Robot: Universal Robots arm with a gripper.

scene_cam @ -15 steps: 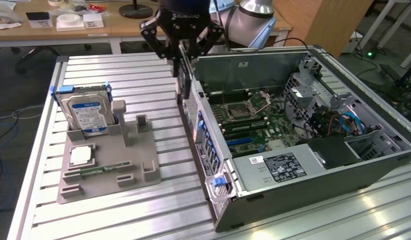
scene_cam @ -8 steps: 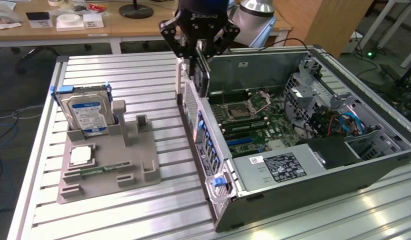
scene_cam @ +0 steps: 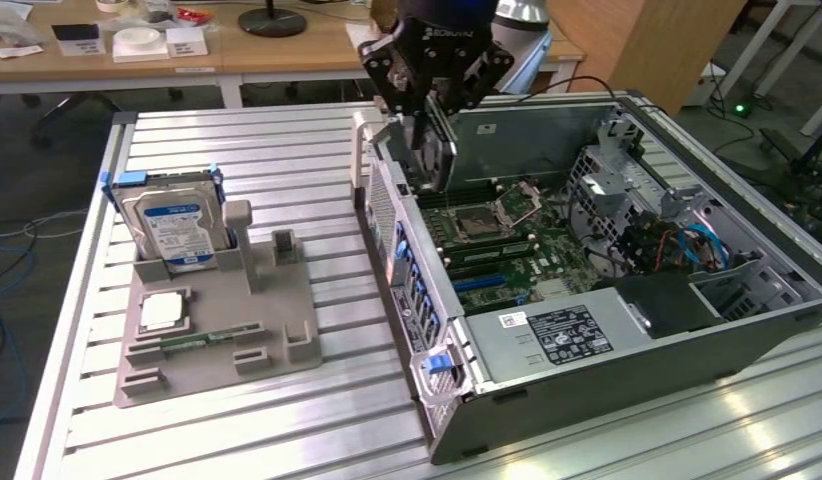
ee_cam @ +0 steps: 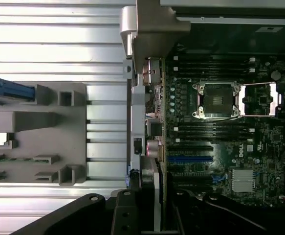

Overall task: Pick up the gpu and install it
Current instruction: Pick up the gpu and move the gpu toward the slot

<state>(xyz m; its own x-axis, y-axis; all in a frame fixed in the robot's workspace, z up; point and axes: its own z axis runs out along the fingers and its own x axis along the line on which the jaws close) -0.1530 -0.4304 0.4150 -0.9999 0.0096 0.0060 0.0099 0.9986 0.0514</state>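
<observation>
My gripper (scene_cam: 431, 108) is shut on the gpu (scene_cam: 435, 155), a thin dark card with a silvery bracket. The card hangs edge-down over the far rear corner of the open computer case (scene_cam: 731, 330), well above the motherboard (scene_cam: 518, 250). In the wrist view the gpu (ee_cam: 157, 198) shows edge-on between the dark fingers (ee_cam: 125, 215). It hangs along the case's rear wall, away from the blue slot (ee_cam: 191, 158). Further along the board lies the cpu socket (ee_cam: 219, 100).
A grey fixture tray (scene_cam: 291, 300) lies on the slatted metal table (scene_cam: 224, 440) at the exterior view's left. It holds a silver hard drive (scene_cam: 171, 225), a square chip (scene_cam: 163, 310) and a green memory stick (scene_cam: 204, 338). Cables and drive cages (scene_cam: 678, 245) fill the case's right side.
</observation>
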